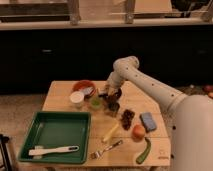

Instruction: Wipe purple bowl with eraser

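The purple bowl (pixel 115 94) stands at the back middle of the wooden table (pixel 60 95), to the right of the orange-red bowl. My arm comes in from the lower right, bends at the elbow and reaches down. My gripper (pixel 107 94) is at the bowl's left rim, touching or just above it. The eraser is hidden; I cannot see whether it is in the gripper.
An orange-red bowl (pixel 83 87), a white cup (pixel 77 98), a green cup (pixel 95 103) and a small dark cup (pixel 114 108) crowd around the bowl. Nearer are grapes (pixel 128 117), a blue-grey pad (pixel 148 121), an orange (pixel 138 131), a banana (pixel 110 132), a fork (pixel 106 149) and a green tray (pixel 35 132) with a white brush (pixel 52 150).
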Available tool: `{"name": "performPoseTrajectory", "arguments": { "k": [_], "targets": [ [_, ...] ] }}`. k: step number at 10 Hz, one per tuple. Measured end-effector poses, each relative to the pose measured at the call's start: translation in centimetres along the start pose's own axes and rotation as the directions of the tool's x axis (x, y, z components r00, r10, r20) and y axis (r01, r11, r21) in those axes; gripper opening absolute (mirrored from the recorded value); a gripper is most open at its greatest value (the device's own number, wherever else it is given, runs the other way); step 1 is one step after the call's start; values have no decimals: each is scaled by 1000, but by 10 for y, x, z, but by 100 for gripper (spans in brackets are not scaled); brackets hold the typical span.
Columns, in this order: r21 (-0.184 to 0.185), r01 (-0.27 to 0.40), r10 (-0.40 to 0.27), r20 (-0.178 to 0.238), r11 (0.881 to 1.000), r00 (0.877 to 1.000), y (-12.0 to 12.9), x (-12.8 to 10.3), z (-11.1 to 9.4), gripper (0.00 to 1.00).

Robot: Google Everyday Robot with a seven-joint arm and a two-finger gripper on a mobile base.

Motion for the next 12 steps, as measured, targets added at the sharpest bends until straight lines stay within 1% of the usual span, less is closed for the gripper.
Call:
{"name": "performPoseTrajectory", "arguments": {
  "k": [2,3,6,8,9,12],
  "targets": [
    [0,-8,8,-13,1000,1000,8,8,-10,0],
    [0,-20,20,-25,1000,1000,12,16,-15,0],
    [7,-60,60,-61,998,996,12,36,-23,0],
    [23,-88,90,-79,996,993,5,49,-26,0],
    [33,-99,101,-87,995,991,-4,54,-24,0],
    [52,-114,119,-86,992,989,-25,57,-17,0]
  ]
}}
